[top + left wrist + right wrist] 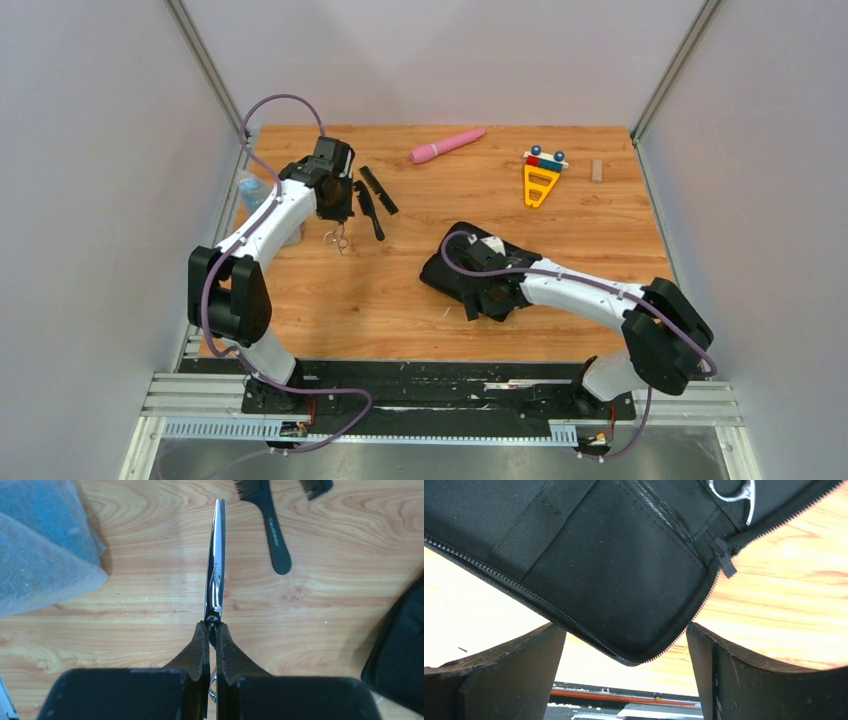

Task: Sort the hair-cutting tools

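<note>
Nearest the arm bases, the right hand (624, 647) is positioned over the black zip case (614, 580) on the counter (400, 320). Its fingers are spread wide, one on each side of the case's rounded corner, and grip nothing. The case is unzipped; the silver ring handle of one pair of scissors (750, 505) shows inside it.

Farther out, on the left side, the left hand (212, 630) is clamped shut on the second scissors (216, 565) at the pivot screw. The closed blades project straight forward past the fingertips.

To the right of the blades lie the handled comb (272, 535) and the second comb (315, 486), near each other but apart. A bubble-wrap bag (40, 545) lies left of the hand.

At the far edge lie a pink wand (447, 145) and a yellow toy (540, 180).
</note>
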Controlling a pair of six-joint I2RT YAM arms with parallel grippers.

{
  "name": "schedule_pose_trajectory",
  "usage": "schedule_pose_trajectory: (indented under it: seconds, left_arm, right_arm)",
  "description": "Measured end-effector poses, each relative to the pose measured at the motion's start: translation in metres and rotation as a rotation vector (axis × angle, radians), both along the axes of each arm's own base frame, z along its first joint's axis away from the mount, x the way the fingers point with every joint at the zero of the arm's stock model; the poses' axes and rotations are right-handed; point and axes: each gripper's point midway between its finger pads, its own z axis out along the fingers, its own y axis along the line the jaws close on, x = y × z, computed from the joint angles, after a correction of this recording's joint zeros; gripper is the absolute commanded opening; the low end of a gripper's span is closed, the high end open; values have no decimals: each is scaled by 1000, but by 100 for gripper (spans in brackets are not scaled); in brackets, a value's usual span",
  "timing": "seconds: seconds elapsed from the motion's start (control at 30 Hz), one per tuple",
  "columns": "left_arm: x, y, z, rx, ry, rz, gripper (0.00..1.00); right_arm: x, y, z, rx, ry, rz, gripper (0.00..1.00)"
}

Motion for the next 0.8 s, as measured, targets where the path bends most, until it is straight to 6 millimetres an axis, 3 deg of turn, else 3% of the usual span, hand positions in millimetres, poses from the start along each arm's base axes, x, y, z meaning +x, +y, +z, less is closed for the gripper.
schedule_pose_trajectory:
  seconds: [0.17,0.4,0.6,0.8]
  left_arm:
    - [-7,-22,4,-11,-3,-101,0]
    - [-12,-35,3,-33,8,-152,0]
    - [-14,-33,5,-34,12,-150,0]
    - [-17,-30,10,-27,3,-145,0]
  right_arm:
    - [13,-15,23,69,-58,-72,96]
    - [22,4,66,257,-118,3,98]
    - [61,17,85,313,-149,-40,96]
    - [117,65,86,341,-160,-60,95]
